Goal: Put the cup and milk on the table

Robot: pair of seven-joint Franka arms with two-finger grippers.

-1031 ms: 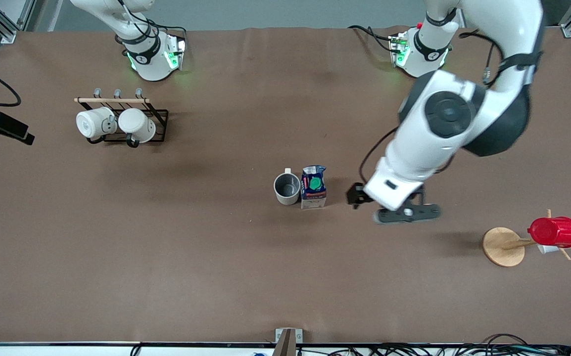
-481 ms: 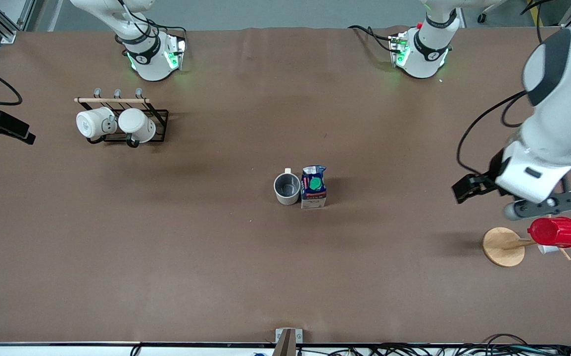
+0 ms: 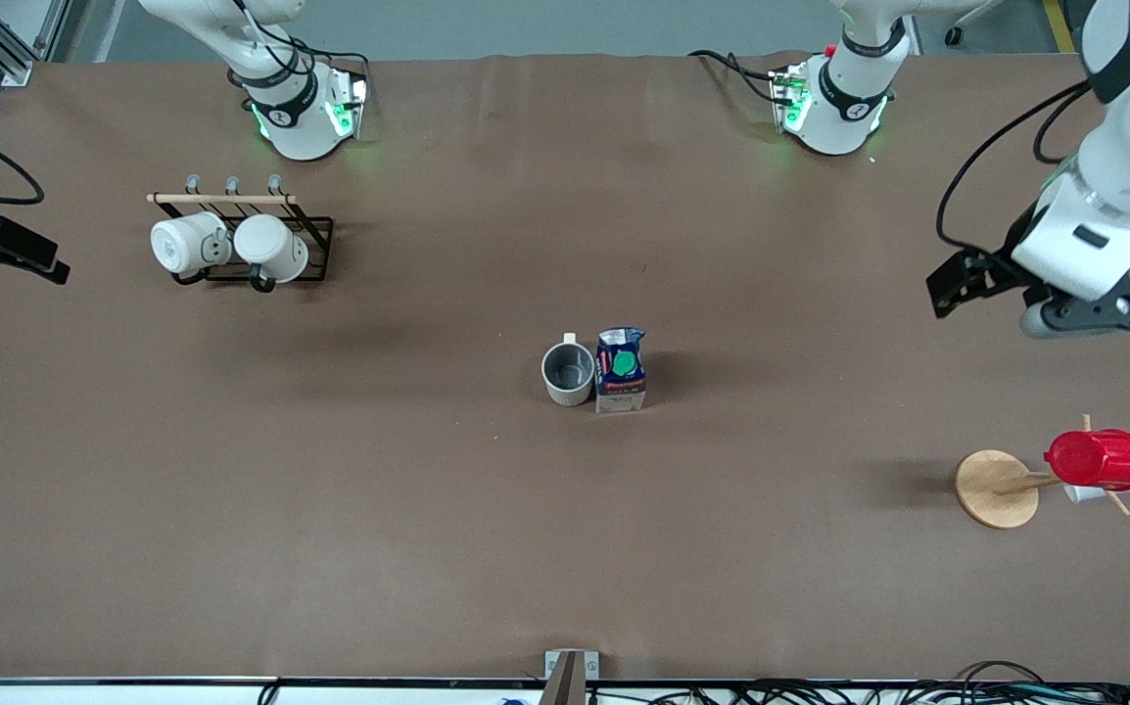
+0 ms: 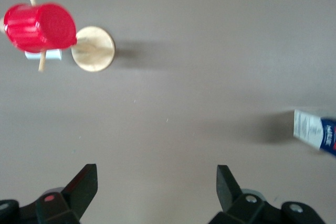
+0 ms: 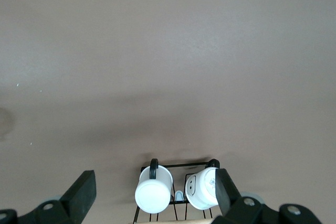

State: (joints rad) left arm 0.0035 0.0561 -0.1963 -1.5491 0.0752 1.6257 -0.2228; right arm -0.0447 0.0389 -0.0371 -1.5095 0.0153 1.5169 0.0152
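Note:
The cup (image 3: 567, 372), cream-white with a dark grey inside, stands upright near the middle of the brown table (image 3: 428, 529). The milk (image 3: 621, 370) stands upright right beside it, on the side toward the left arm's end, close or touching. Both are free of any gripper. My left gripper (image 3: 1104, 311) hangs open and empty over the table's left-arm end. Its wrist view shows the jaws (image 4: 156, 167) wide apart over bare table, with a corner of the milk (image 4: 316, 131) at the frame's edge. My right gripper (image 5: 155, 174) is open and empty over the table near the mug rack; it is at the left edge of the front view.
A black wire rack (image 3: 315, 227) with two white mugs (image 3: 188, 243) (image 3: 271, 248) stands near the right arm's base, and shows in the right wrist view (image 5: 154, 187). A wooden mug tree on a round disc (image 3: 996, 488) holds a red cup (image 3: 1099, 459) at the left arm's end.
My left arm has swung away from beside the milk toward its own end of the table, then back toward its base. The cup and milk have not moved.

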